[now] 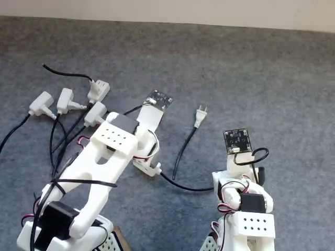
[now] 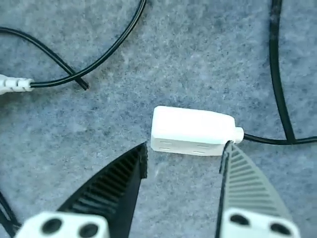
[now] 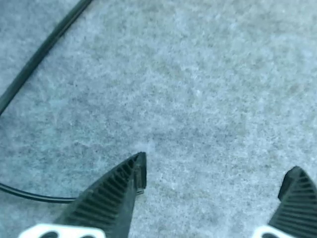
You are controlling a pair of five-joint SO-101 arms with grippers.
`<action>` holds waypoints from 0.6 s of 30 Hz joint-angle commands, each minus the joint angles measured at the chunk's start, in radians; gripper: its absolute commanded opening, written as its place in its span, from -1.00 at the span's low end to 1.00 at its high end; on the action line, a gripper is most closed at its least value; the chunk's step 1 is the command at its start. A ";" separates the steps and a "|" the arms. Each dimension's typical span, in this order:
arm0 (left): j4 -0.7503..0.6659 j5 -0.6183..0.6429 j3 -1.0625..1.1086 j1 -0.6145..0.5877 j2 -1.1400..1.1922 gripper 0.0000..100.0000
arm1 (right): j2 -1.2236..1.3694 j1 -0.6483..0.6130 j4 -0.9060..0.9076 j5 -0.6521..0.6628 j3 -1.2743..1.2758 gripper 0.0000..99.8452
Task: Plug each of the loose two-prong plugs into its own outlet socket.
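Observation:
A white outlet socket [image 2: 193, 131] lies on the grey carpet with a black cable leaving one end. My left gripper [image 2: 184, 153] stands open just over it, one fingertip at each end. In the high view this socket [image 1: 147, 167] peeks out from under the left arm [image 1: 112, 141]. A loose two-prong plug [image 1: 200, 116] lies at the middle, its black cable curving back toward the arms. My right gripper [image 3: 218, 171] is open over bare carpet, with nothing between its fingers. The right arm [image 1: 246, 201] stands at the lower right.
Several more white sockets [image 1: 65, 99] with black cables lie bunched at the far left. A black cable [image 3: 39, 54] crosses the carpet near the right gripper. A loose cable end [image 2: 84, 85] lies beyond the left gripper. Open carpet stretches to the back and right.

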 commanded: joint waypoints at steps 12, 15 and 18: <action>-0.187 0.669 0.051 0.119 -0.039 -0.51 | -0.010 0.010 -0.018 -0.006 -0.002 -0.20; -0.206 0.744 0.099 0.113 -0.039 -0.50 | -0.010 0.010 -0.018 -0.006 -0.002 -0.20; -0.183 0.746 0.117 0.110 -0.044 -0.50 | -0.010 0.010 -0.018 -0.006 -0.002 -0.20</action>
